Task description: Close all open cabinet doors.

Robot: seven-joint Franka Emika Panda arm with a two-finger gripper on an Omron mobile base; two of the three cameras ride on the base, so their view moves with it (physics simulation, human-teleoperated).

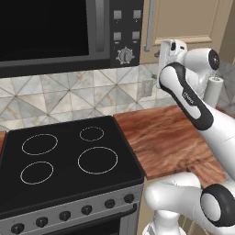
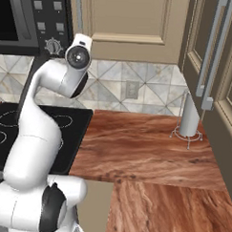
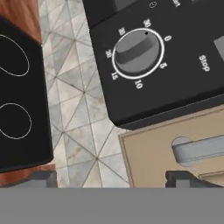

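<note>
Fingertips [image 3: 41, 178] of the gripper [image 3: 111, 179] rise at the bottom of the hand view, set well apart with nothing between them; the claw is open. Directly ahead of it lie the lower corner of the microwave [image 3: 157, 65] with its timer dial [image 3: 137, 53], the tiled backsplash [image 3: 83, 113], and the lower corner of the upper cabinet door [image 3: 153, 157] with the end of its silver bar handle [image 3: 199, 148]. In the left base view the hand [image 1: 172, 50] is raised above the back edge of the counter [image 1: 160, 137], just beside that cabinet door [image 1: 183, 23], whose handle [image 1: 148, 27] runs vertically along the edge nearest the microwave. The door is beige-tan wood with a recessed rectangular panel and appears to sit nearly flush; whether it is fully shut cannot be determined. In the right base view, taller cabinet doors [image 2: 210, 69] with long vertical handles [image 2: 213, 55] stand at the right end of the counter, beside a paper towel holder [image 2: 188, 116]. The handle's long axis is vertical, so a closing push would press on the door face beside it.
</note>
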